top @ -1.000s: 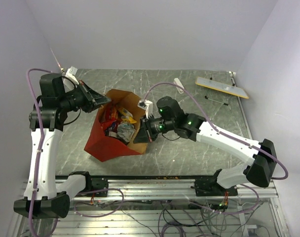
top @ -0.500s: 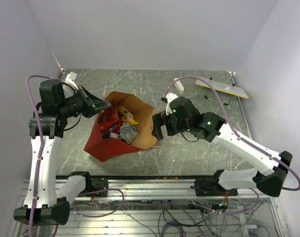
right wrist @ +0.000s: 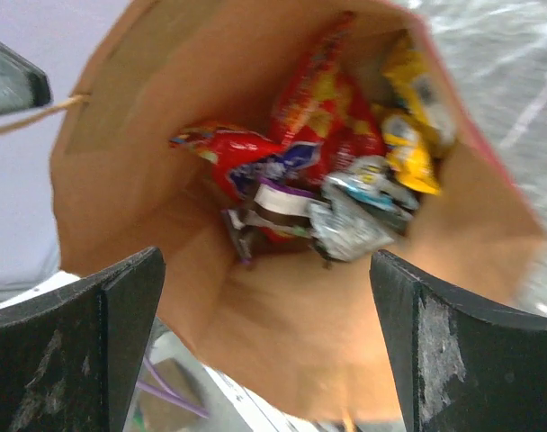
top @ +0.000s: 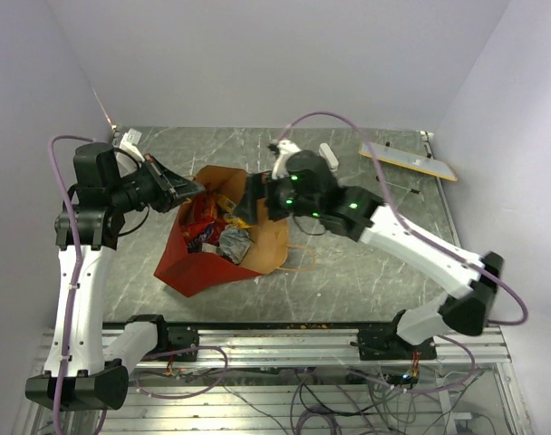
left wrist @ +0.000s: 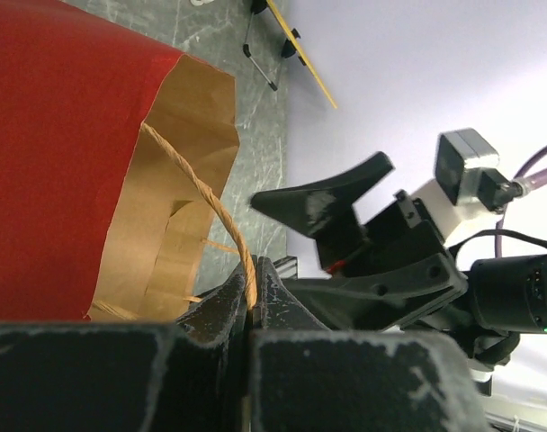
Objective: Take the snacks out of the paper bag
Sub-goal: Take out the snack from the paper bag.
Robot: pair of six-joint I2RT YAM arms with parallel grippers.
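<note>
The paper bag (top: 189, 265), red outside and brown inside, stands open at the left of the table. In it lie the snacks (top: 214, 227): a shiny red chip bag (right wrist: 318, 117) and yellow (right wrist: 408, 144), silver (right wrist: 350, 220) and purple (right wrist: 278, 200) wrapped bars. My left gripper (top: 192, 188) (left wrist: 253, 272) is shut on a tan twisted-paper handle (left wrist: 197, 184) at the bag's far left rim. My right gripper (top: 242, 210) (right wrist: 264, 256) hangs open over the bag's mouth, pointing left and slightly down, with nothing between its fingers.
A small white oblong block (top: 328, 156) and a flat grey strip with a yellow edge (top: 407, 160) lie at the back right. A thin black rod (top: 401, 186) lies near the strip. An aluminium rail (top: 303, 340) runs along the near edge.
My right gripper has let go of the bag's right rim, opened wide, and swung up and left over the bag's mouth. The left gripper still holds the handle.
</note>
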